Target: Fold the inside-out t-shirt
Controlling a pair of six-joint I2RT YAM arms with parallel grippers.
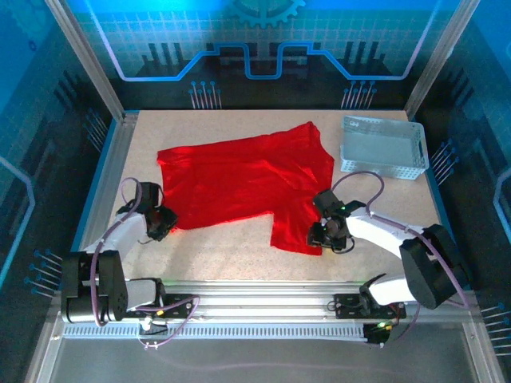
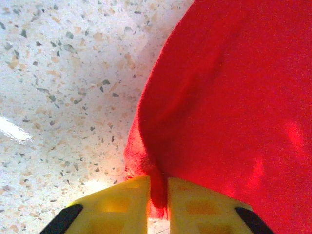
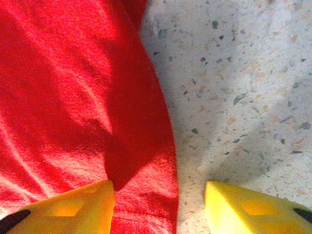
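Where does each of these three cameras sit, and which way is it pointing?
Top external: fixed above and behind the robot, looking down at the table, red t-shirt and white basket; left arm and right arm show.
Left wrist: on the left arm, looking down past the left gripper, whose yellow fingers are closing on the t-shirt's edge.
Right wrist: on the right arm, looking down past the right gripper, open astride the t-shirt's edge.
Shared: both wrist views show red cloth on the speckled table.
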